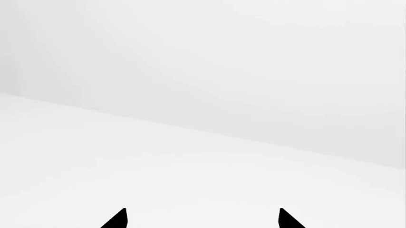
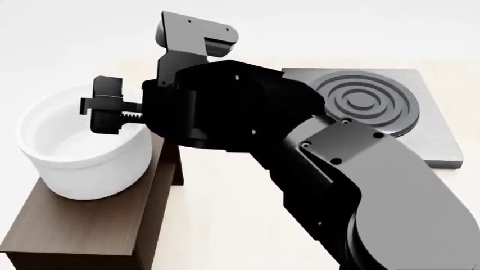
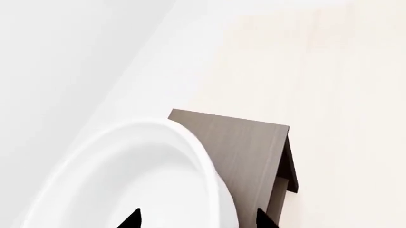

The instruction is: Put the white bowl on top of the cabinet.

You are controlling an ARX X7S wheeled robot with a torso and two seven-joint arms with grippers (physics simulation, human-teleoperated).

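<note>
The white bowl (image 2: 82, 163) stands upright on the middle of the dark brown cabinet (image 2: 82, 225), filling the top's width. My right gripper (image 2: 105, 109) reaches across from the right and hovers at the bowl's far rim. In the right wrist view the right gripper (image 3: 198, 219) is open and straddles the bowl (image 3: 127, 171) wall, one fingertip inside, the other over the cabinet (image 3: 247, 147) top. My left gripper (image 1: 203, 221) is open with nothing between its fingers, facing only plain white surfaces; it does not show in the head view.
A grey square stove plate (image 2: 428, 135) with ring marks lies at the back right on the pale table (image 2: 225, 214). My right arm's black and grey links cover the middle of the head view. The cabinet stands at the table's left.
</note>
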